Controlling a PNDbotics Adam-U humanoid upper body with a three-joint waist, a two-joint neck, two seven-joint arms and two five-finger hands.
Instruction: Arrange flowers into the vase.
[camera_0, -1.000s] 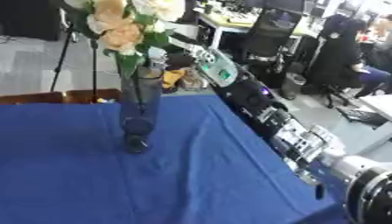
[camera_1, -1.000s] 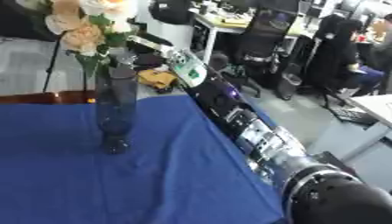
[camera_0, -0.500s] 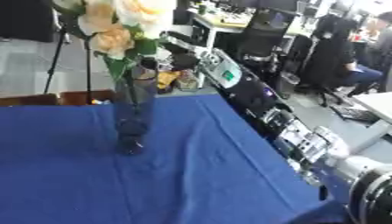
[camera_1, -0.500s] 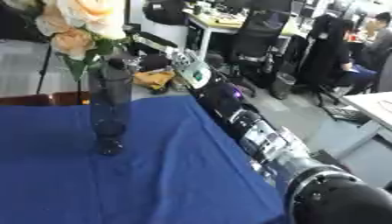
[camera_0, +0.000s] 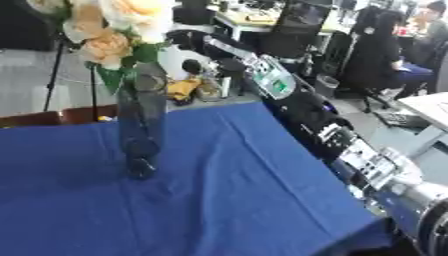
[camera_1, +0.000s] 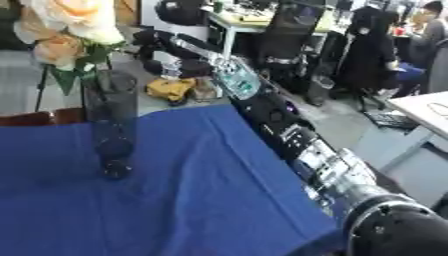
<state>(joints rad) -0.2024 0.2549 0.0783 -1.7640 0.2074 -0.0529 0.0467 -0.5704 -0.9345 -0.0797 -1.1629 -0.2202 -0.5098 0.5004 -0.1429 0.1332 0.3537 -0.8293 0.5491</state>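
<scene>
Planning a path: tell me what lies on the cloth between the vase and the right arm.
Nothing: the blue cloth between the vase and the right arm is bare, clearest in the left eye view.

— How many vases are on there?

— One tall clear glass vase (camera_0: 142, 125), standing upright on the one bench with the blue cloth (camera_0: 236, 200).

— And flowers in it?

— Cream and peach blooms with green leaves (camera_0: 118, 27). I make out three heads or so, though they crowd together, so I can't swear to the count.

— Arms over the cloth?

— One black and silver robot arm (camera_0: 350, 145), along the right side. Its hand (camera_1: 157, 37) is up near the flowers.
</scene>
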